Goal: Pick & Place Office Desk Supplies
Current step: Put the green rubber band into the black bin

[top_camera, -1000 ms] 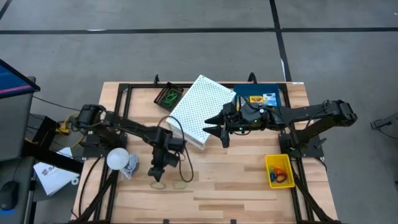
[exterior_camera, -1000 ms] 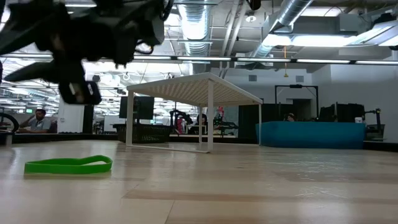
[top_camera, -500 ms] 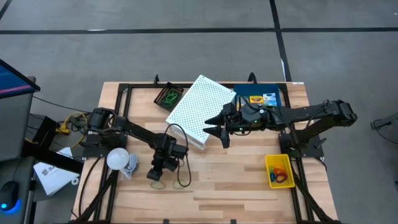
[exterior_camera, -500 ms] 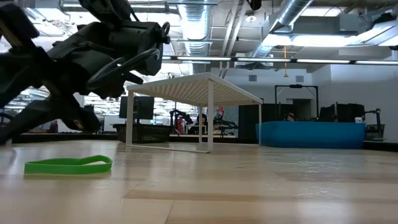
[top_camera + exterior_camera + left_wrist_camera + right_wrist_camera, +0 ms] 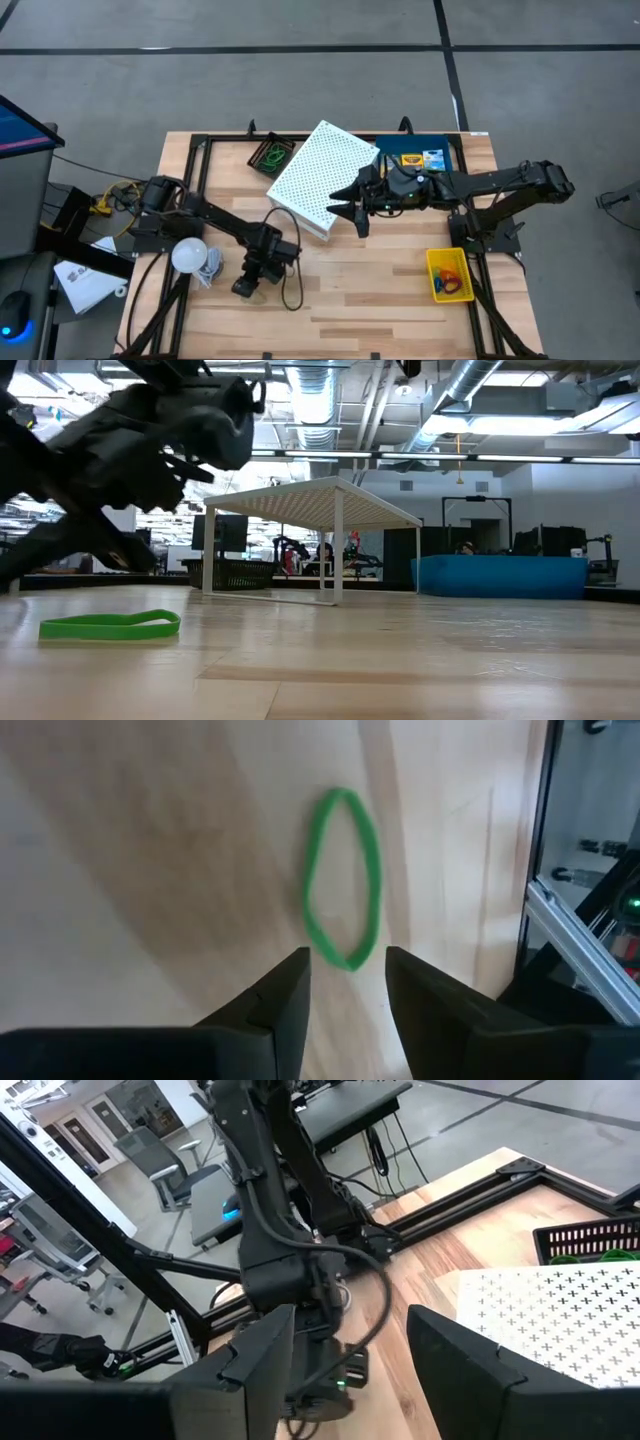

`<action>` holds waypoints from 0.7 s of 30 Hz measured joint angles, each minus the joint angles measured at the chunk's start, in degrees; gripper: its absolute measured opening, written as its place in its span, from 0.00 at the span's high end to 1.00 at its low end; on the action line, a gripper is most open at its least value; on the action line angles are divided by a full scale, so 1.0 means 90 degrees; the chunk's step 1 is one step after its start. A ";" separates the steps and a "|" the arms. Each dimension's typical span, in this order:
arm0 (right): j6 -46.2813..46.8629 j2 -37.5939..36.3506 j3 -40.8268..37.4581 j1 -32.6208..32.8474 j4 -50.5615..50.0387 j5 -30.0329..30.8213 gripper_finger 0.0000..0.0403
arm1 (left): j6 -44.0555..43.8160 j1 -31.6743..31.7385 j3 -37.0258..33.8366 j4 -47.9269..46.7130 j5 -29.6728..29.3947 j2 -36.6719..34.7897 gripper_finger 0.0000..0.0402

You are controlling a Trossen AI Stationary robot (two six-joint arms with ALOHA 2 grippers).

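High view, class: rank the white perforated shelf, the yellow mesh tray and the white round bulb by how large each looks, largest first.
1. White perforated shelf, clearly largest.
2. Yellow mesh tray.
3. White round bulb, clearly smaller than the tray.

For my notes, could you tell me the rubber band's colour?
Green; the rubber band shows best in the left wrist view.

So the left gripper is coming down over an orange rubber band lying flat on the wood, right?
Not quite: the rubber band is green, not orange, as the left wrist view shows. The rest holds: it lies flat on the wood, with the left gripper open just over its near end.
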 joint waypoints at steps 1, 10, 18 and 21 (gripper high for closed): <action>0.0000 0.0000 0.0001 0.0000 -0.0030 0.0000 0.52 | -0.0060 -0.0057 0.0000 0.0065 0.0000 0.0000 0.68; 0.0005 0.0000 0.0000 0.0000 -0.0057 0.0000 0.52 | -0.0741 -0.0195 0.0000 0.0967 -0.0749 -0.0002 0.69; 0.0050 0.0000 0.0001 0.0089 -0.0055 0.0000 0.52 | -0.1039 -0.0560 -0.0170 0.1270 -0.0769 -0.0047 0.69; 0.0050 0.0000 0.0001 0.0133 -0.0057 0.0029 0.52 | -0.1269 -0.0714 -0.0380 0.1522 -0.1137 -0.0079 0.69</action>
